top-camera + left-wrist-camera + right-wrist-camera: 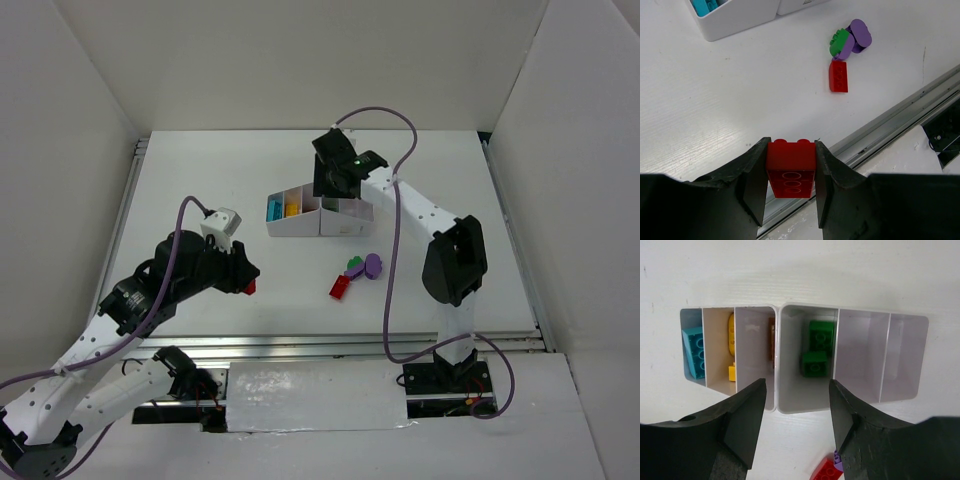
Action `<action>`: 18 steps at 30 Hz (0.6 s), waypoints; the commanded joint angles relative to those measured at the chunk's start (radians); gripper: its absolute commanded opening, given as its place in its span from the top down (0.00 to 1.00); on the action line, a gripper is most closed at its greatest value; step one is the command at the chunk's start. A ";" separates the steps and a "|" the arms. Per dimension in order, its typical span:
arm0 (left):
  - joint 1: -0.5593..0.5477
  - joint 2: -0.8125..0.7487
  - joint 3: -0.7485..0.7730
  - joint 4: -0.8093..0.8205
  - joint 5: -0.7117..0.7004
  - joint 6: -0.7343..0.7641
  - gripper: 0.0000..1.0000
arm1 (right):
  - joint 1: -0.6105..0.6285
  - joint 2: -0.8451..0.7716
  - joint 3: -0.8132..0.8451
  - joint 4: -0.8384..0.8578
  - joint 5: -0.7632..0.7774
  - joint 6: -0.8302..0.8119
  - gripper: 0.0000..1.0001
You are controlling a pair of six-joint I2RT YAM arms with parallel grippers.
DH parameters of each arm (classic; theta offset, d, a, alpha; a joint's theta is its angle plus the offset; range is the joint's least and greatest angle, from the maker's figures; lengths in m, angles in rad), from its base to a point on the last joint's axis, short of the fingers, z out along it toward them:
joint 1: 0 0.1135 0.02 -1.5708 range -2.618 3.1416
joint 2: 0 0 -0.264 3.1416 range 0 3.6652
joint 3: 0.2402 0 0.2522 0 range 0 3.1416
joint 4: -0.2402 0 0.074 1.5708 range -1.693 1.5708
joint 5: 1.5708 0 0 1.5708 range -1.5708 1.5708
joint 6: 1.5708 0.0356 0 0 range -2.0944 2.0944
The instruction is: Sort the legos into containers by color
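Left gripper: closed on the held red brick, which is clamped between both jaws with its studs turned away from the wrist camera.
Left gripper position: seen over the near left part of the table, well apart from the trays.
Right gripper: jaws spread, with nothing between them; positioned above the trays, over the compartment with the green bricks.
Left tray: white, three compartments; a light blue brick lies in the outer one, two yellow bricks in the middle one, and an orange-brown brick is partly seen against the wall of the third.
Right tray: white, set touching the left tray; two green bricks lie in the compartment next to the join.
Loose pieces: a loose red brick, a green piece and two purple pieces lie on the table just in front of the trays; green and purple are touching, red just beside them.
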 commanded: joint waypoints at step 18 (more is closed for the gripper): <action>0.026 -0.015 0.097 0.361 0.533 -0.186 1.00 | 0.113 -0.859 -0.923 0.949 -1.233 -0.044 0.15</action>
